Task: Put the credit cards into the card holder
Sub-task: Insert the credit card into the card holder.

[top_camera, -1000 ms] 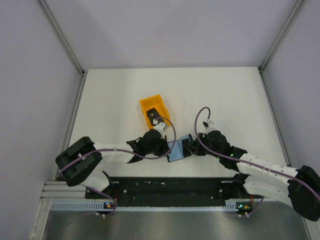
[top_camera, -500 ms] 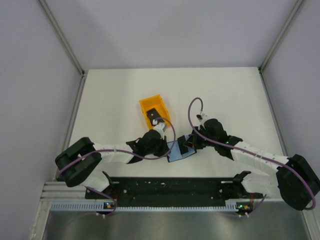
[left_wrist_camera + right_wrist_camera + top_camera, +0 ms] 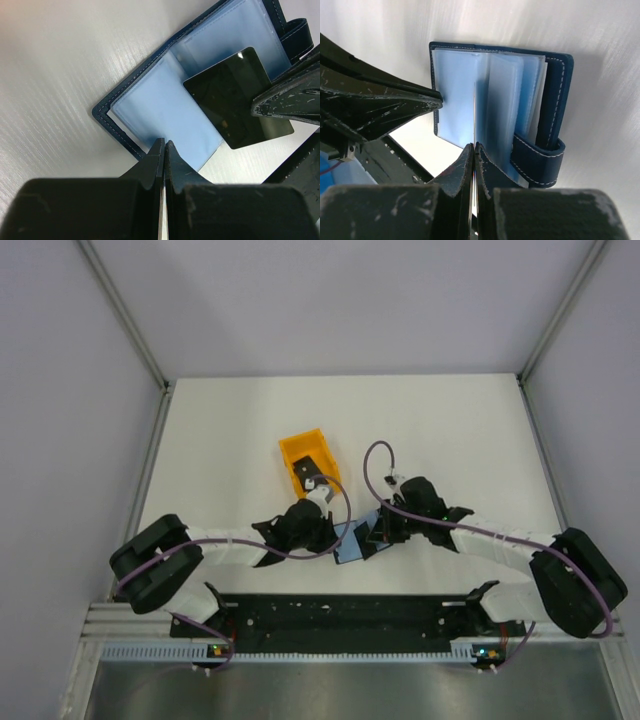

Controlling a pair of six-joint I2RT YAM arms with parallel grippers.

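Fingers of the left gripper [image 3: 164,146] are pressed together, their tips at the near edge of the open card holder [image 3: 150,102]; whether they pinch its pale blue sleeve, I cannot tell. The holder lies spread on the white table [image 3: 55,75], near the orange bin [image 3: 308,462]. Over its sleeves, the right gripper [image 3: 473,148] clamps one black credit card [image 3: 232,97] by its edge.

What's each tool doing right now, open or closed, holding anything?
Left tool: closed, tips on the card holder; grip cannot be told.
Right tool: closed on a black credit card.
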